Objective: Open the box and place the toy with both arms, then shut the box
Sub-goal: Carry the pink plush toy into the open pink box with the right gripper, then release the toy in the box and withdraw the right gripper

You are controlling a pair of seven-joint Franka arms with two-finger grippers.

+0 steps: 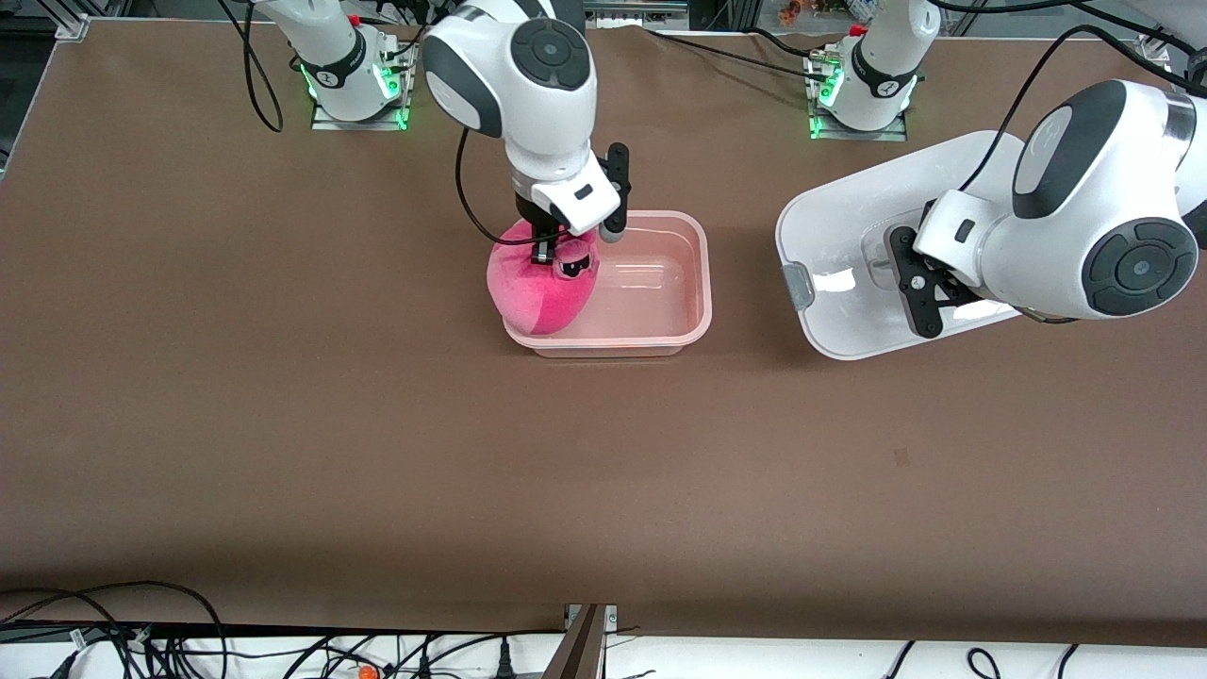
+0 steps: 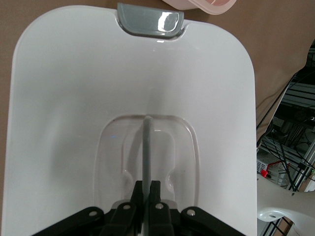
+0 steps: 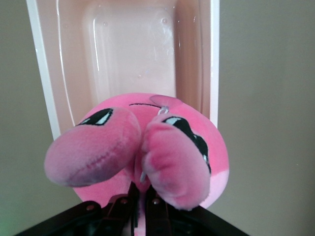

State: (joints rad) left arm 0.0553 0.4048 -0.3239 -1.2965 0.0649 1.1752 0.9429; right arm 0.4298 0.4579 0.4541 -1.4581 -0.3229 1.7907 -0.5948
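Currently we count 1 tub, 1 lid, 1 toy, 2 arms at the brown tabletop (image 1: 283, 424). Box tub (image 1: 693, 283) sits open, mid-tabletop, no lid on it. Toy (image 1: 537, 288) hangs over the tub's end toward the right arm's side, partly above the rim; right gripper (image 3: 140, 199) has its jaws pinched tight on the plush between 2 pink lobes. Lid (image 1: 830, 236) is apart from the tub, toward the left arm's end, 1 grey clip (image 2: 150, 19) visible. Left gripper (image 2: 147, 196) has jaws closed on the lid's centre handle (image 2: 147, 147). The lid is held up off the tabletop.
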